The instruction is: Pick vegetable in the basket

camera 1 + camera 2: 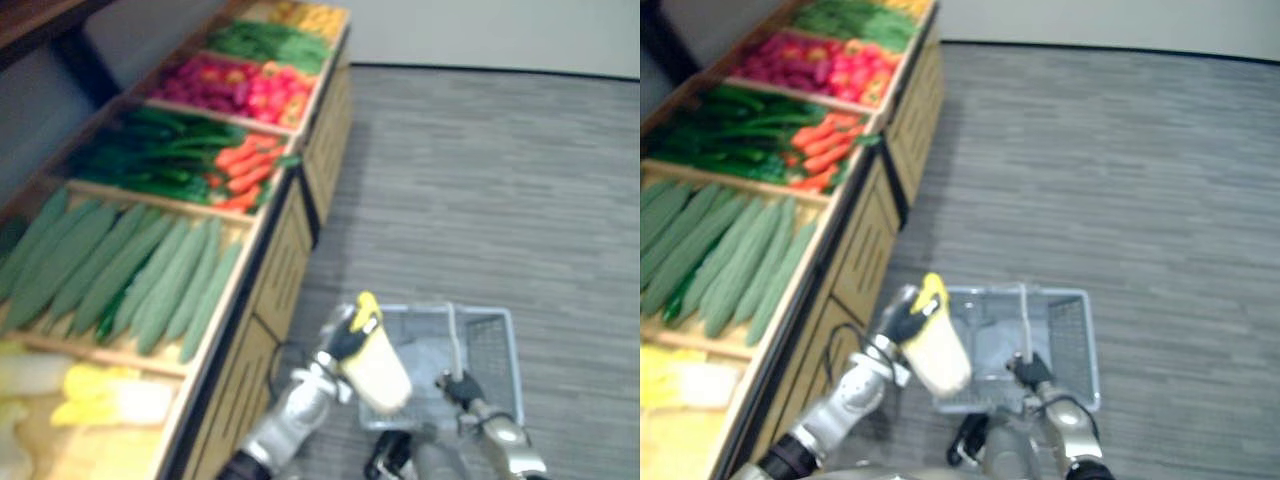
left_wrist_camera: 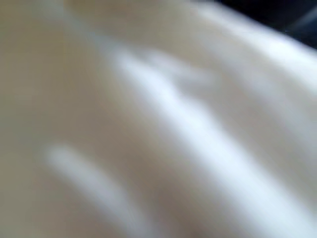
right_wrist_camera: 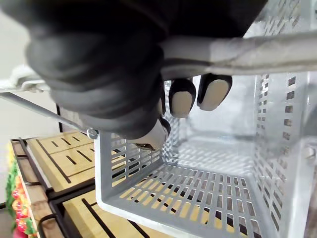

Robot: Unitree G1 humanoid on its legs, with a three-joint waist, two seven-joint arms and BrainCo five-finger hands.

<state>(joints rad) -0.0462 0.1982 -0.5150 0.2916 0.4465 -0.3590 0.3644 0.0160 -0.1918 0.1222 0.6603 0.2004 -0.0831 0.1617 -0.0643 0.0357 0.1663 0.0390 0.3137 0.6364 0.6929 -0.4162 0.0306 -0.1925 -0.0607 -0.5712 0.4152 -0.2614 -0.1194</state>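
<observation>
The right hand (image 1: 462, 388) is curled round the handle (image 3: 247, 49) of the grey basket (image 1: 505, 350), which looks empty. Just beside it, the left hand (image 1: 343, 340) grips a pale cabbage (image 1: 382, 372) over the basket's edge, not yet inside. Beyond the left hand is the stand (image 1: 275, 270) with cucumbers (image 1: 130, 270) and carrots (image 1: 245, 170). Nothing seems to block the way.

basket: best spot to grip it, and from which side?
The handle, from above. It is a thin bar across the middle of the open top of the basket, so fingers can curl fully round it and the load should hang level. The perforated walls look harder to grip. The right hand is curled round that bar. The left hand holds a cabbage.
</observation>
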